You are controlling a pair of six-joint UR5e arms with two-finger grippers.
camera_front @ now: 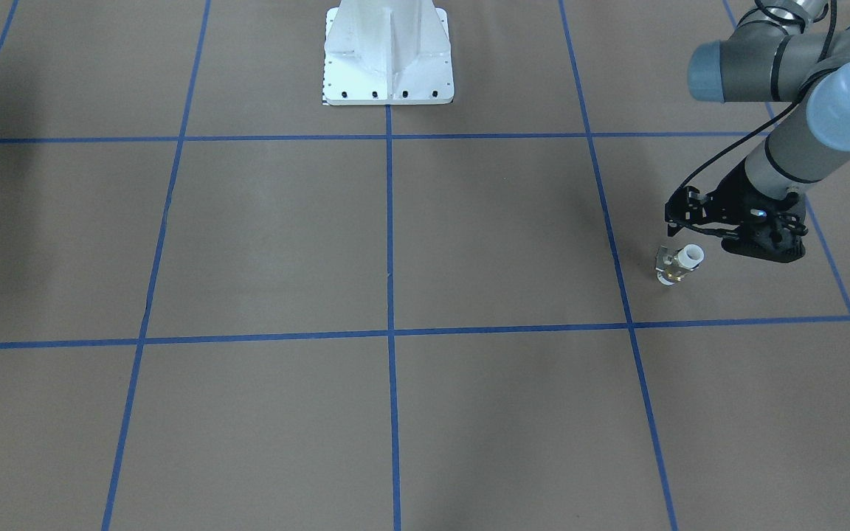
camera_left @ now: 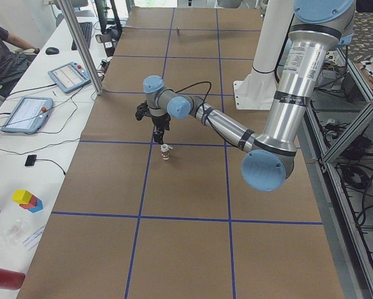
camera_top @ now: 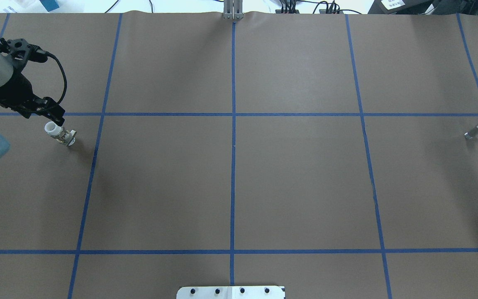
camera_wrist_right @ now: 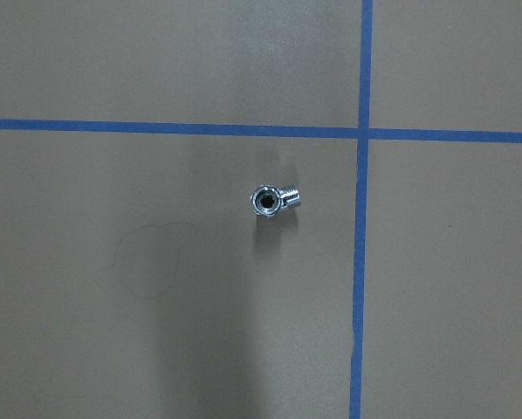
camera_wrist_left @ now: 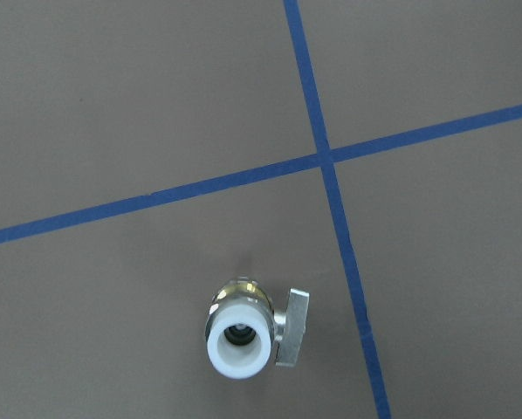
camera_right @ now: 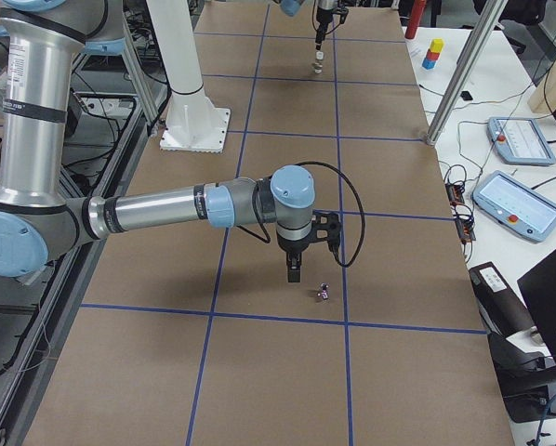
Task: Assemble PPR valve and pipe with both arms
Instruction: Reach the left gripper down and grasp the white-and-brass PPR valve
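Finds the PPR valve (camera_wrist_left: 242,336) standing on end on the table (camera_top: 239,187), at the robot's left, long axis vertical, white mouth up, lever out sideways. Puts the left gripper (camera_top: 57,119) just above it; cannot tell how wide. Shows the pipe (camera_wrist_right: 270,201) only in overhead, right-side and right wrist views, far right, mouth upward. Puts the right gripper (camera_right: 294,274) above and near it; opening likewise cannot be told.

Upright PPR valve (camera_top: 60,135), pipe (camera_top: 474,131) well apart
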